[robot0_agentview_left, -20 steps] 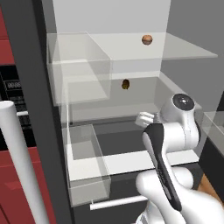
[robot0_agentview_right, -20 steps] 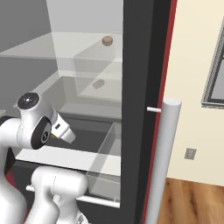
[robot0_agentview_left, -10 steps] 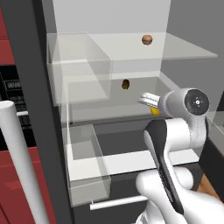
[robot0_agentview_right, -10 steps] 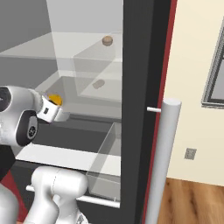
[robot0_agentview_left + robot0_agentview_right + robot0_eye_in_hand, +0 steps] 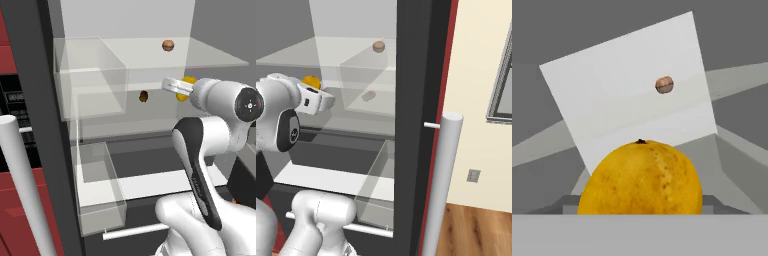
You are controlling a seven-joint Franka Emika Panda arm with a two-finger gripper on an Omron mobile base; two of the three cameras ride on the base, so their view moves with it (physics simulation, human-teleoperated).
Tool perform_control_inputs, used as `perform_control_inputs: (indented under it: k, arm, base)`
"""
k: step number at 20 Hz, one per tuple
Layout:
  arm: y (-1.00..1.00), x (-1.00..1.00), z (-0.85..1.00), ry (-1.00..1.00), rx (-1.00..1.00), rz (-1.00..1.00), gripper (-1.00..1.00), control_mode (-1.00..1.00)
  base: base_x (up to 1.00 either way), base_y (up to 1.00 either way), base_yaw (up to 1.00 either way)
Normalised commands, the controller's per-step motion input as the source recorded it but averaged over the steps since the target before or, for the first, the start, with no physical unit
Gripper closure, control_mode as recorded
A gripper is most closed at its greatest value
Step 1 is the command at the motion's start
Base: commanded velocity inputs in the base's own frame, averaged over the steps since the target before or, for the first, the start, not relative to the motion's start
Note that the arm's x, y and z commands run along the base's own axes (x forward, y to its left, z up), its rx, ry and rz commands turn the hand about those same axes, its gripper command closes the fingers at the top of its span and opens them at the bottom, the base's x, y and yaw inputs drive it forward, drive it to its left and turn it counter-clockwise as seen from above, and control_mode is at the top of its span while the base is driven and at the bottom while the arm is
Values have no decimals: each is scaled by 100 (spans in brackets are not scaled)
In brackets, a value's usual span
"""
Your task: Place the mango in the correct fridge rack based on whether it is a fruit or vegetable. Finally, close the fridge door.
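Note:
The mango [image 5: 641, 177], orange-yellow and smooth, sits large and close in the hand view. My gripper [image 5: 179, 89] is shut on the mango [image 5: 189, 80] inside the open fridge, just under the upper fridge rack [image 5: 215, 56]. From the right side the mango [image 5: 310, 81] peeks out above the white fingers [image 5: 316, 98]. The fridge door [image 5: 413, 125] stands open, its white bar handle [image 5: 443, 185] near the camera.
A reddish-brown round item [image 5: 168, 45] lies on the upper rack. A dark brown item [image 5: 143, 96] sits one level lower, at the back. Clear door bins [image 5: 90, 75] hang at left. Low down there is a pale drawer [image 5: 150, 182].
The arm has lifted the mango from low in front of the drawer up to just beneath the upper rack and drawn it back toward the base cameras.

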Motion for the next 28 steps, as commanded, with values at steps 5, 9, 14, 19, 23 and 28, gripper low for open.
perform_control_inputs:
  k: [5, 9, 14, 19, 23, 28]
  arm:
    - [10, 11, 100, 0, -4, 1, 100, -100]
    - [10, 53, 40, 6, -6, 0, 100, -100]
    - [0, 89, -19, 2, -8, 4, 100, -100]
    - [2, 90, -36, 1, -9, 4, 100, -100]
    - [5, 83, -25, 5, -8, 3, 100, -100]
    - [2, 76, -27, 7, -8, 0, 100, -100]
  base:
    - [0, 0, 0]
    - [0, 0, 0]
    - [0, 0, 0]
    - [0, 0, 0]
    - [0, 0, 0]
    - [0, 0, 0]
